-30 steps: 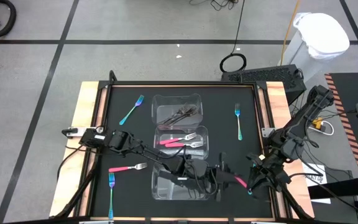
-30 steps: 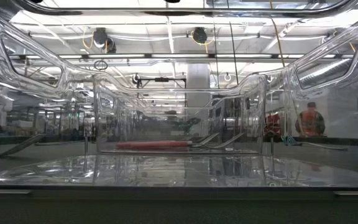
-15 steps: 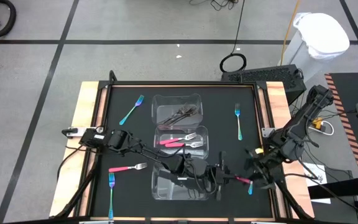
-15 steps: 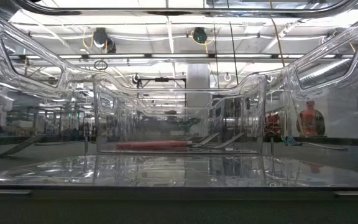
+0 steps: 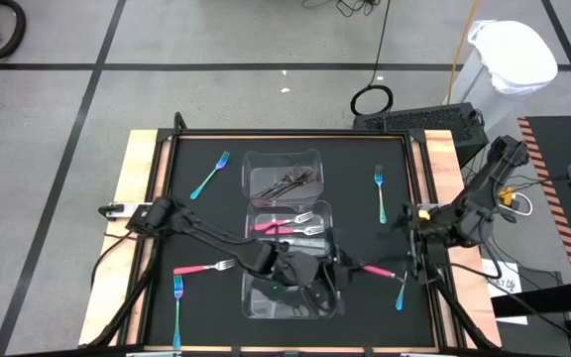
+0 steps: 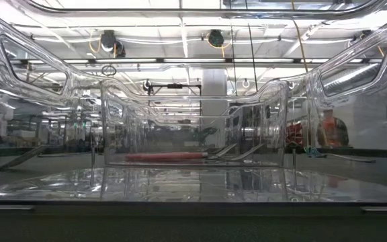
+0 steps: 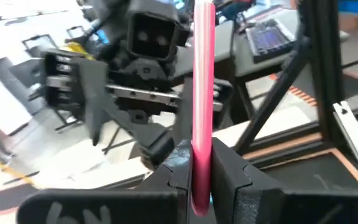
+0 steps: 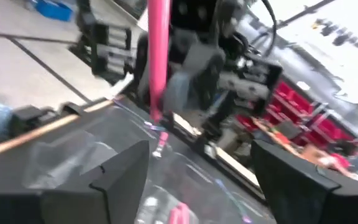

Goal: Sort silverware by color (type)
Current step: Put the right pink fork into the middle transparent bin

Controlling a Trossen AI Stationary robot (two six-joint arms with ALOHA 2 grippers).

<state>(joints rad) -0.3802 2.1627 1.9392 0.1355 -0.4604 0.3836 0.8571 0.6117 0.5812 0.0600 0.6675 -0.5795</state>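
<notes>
2 grippers over table [image 5: 157,198] in high view: left gripper [image 5: 337,264] clamped on pink fork [image 5: 373,269] beside nearest container [image 5: 249,302], right gripper [image 5: 411,260] spread wide nearby; left wrist: fingers [image 7: 230,167] pinching pink handle; right wrist: jaws apart.

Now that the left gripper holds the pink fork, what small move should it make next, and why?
Probably the left gripper, shut on the pink fork, should carry it toward the middle container, where two pink-handled forks already lie. The right gripper stands open and apart from the handle, so nothing else holds the fork.
</notes>
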